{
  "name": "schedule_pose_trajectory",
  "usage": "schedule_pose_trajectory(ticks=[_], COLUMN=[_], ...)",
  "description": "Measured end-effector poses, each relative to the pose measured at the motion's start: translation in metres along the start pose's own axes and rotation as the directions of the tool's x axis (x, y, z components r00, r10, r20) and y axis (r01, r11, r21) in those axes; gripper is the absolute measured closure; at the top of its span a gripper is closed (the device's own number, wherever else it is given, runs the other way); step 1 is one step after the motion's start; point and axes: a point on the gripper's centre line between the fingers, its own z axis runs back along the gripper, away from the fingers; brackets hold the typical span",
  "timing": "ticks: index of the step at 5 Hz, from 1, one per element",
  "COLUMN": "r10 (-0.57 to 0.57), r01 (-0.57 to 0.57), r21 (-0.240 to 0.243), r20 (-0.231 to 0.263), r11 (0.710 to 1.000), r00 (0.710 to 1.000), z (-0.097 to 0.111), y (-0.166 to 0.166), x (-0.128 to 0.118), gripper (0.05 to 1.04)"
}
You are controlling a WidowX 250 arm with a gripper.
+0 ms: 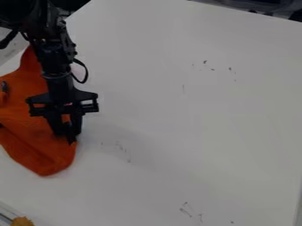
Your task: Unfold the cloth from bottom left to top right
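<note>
Orange cloth, soft matte fabric (35,137), at left edge of frame, on smooth white flat counter (177,110). Cloth rumpled, shallow creases low down, narrow peak at upper left, rounded corner at lower left; left part cut off by frame. Black two-finger tool (70,137), hard angular body, left of center, hanging over cloth's right edge. Can't tell if tool is open, closed or gripping cloth. Black arm (56,66) comes in from upper left, thin cable looped on its right side. Counter surface runs from cloth's right edge across to right side of frame, thin dark scuffs on it; counter border at lower right. Fuzzy yellow-brown lump (22,221), bottom left corner. Dark objects (265,6), upper right, unclear.
</note>
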Motion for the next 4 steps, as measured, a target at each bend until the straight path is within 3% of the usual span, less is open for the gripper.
schedule_pose_trajectory(ticks=[1, 2, 3, 4], r10=[0.0, -0.001, -0.029, -0.062], r01=[0.0, 0.001, 0.028, 0.066], r21=[0.007, 0.016, 0.018, -0.026], r20=[-0.002, -0.003, 0.046, 0.142], r11=[1.0, 1.0, 0.999, 0.997], r00=[1.0, 1.0, 0.999, 0.988], z=[0.002, 0.004, 0.022, 0.047], y=[0.001, 0.0, -0.012, -0.03], x=[0.002, 0.003, 0.003, 0.002], gripper=[0.918, 1.01, 1.02, 1.02])
